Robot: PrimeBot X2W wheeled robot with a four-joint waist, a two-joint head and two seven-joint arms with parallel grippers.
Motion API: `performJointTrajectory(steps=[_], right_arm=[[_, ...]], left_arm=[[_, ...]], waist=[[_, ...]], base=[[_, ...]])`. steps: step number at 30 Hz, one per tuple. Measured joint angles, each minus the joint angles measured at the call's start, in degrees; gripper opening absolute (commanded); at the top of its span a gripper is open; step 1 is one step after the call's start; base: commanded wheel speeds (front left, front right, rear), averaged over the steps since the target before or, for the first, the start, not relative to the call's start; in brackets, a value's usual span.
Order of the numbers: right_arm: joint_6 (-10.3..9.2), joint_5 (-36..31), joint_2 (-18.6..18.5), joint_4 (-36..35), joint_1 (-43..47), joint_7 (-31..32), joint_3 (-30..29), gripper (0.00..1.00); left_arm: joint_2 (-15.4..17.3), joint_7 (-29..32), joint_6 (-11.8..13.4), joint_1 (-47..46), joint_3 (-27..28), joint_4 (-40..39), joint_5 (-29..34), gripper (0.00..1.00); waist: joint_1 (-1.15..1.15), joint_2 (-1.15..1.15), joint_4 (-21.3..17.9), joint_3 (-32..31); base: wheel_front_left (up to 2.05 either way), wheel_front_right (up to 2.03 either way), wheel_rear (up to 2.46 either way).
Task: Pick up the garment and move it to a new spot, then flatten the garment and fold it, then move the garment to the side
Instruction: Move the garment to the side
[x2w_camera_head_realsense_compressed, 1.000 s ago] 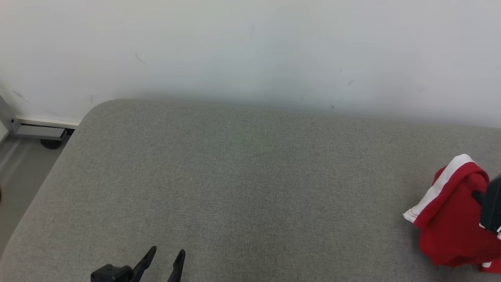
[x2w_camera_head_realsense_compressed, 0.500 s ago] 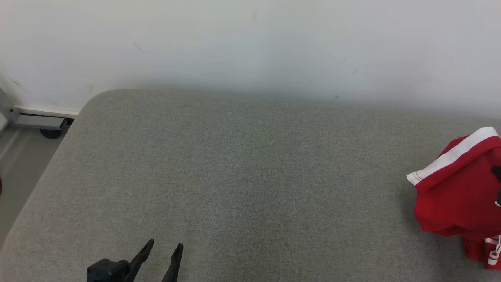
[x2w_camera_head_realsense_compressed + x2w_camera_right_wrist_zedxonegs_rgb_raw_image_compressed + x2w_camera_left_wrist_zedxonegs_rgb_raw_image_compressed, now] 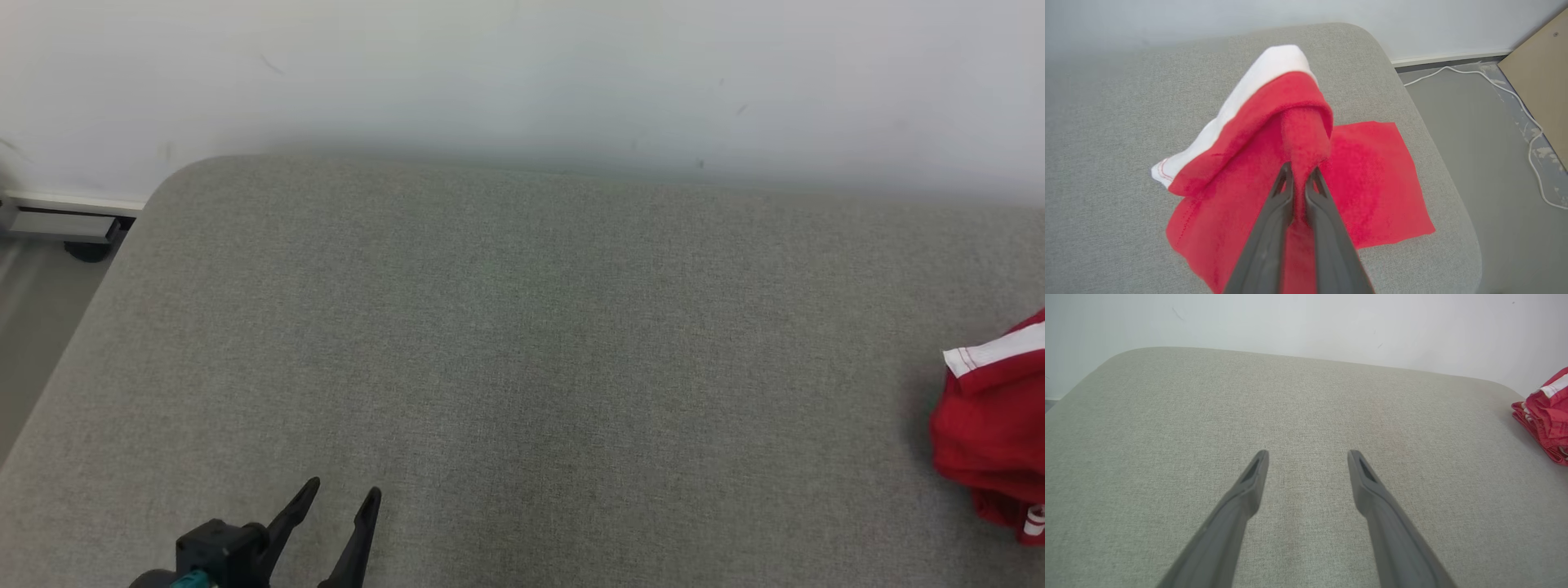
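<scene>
Clamping the red garment (image 3: 1241,122), the right pincer (image 3: 1299,169) is carrying it further toward the grey cushion's (image 3: 522,327) right end, so relocation is proceeding; the left pincer (image 3: 339,494) is waiting, fingers apart.

my left gripper (image 3: 1308,456) has its two dark fingers spread wide, with the grey cushion (image 3: 1167,416) showing in the gap between them. well off to the right of the fingers, by the cushion's far corner, i see the garment (image 3: 1545,416), red with a white stripe, bunched up. a white wall (image 3: 1290,322) stands ahead of the fingertips.
</scene>
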Motion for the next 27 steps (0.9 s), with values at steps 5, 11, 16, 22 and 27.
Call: performJointTrajectory(steps=[5, 11, 16, 22, 27], right_arm=[[-0.02, -3.92, -1.63, 2.34, 1.31, -2.33, -0.47, 0.00], [-0.02, -7.47, -2.42, 5.15, 1.70, -5.94, -0.56, 0.00], [-0.03, -10.37, -2.38, 7.53, 2.24, -9.26, -1.47, 1.00], [-0.03, -10.67, -2.43, 9.80, -0.07, -13.95, -0.71, 1.00], [0.05, -10.43, -2.11, 12.67, -2.33, -17.66, 0.58, 1.00]], left_arm=[[0.23, 0.46, -0.07, -0.76, -0.16, -0.41, 0.02, 1.00], [0.47, 0.96, -0.57, -1.35, -0.67, -0.68, 0.31, 1.00], [0.49, 1.44, -1.07, -2.77, -1.16, -0.88, 0.45, 1.00], [0.58, 1.77, -1.07, -2.96, -1.11, -0.79, 0.45, 1.00], [0.52, 1.93, -1.05, -3.10, -1.03, -0.32, 0.44, 1.00]], waist=[[0.00, 0.00, -0.44, 0.76], [0.00, 0.00, -0.54, 1.97], [-0.01, 0.00, -0.08, 2.98], [-0.01, 0.00, 0.53, 3.73], [0.00, 0.00, 0.61, 3.62]], base=[[0.00, 0.00, 0.00], [0.00, 0.00, 0.00], [0.00, 0.00, 0.00], [0.00, 0.00, 0.00], [0.00, 0.00, 0.00]])
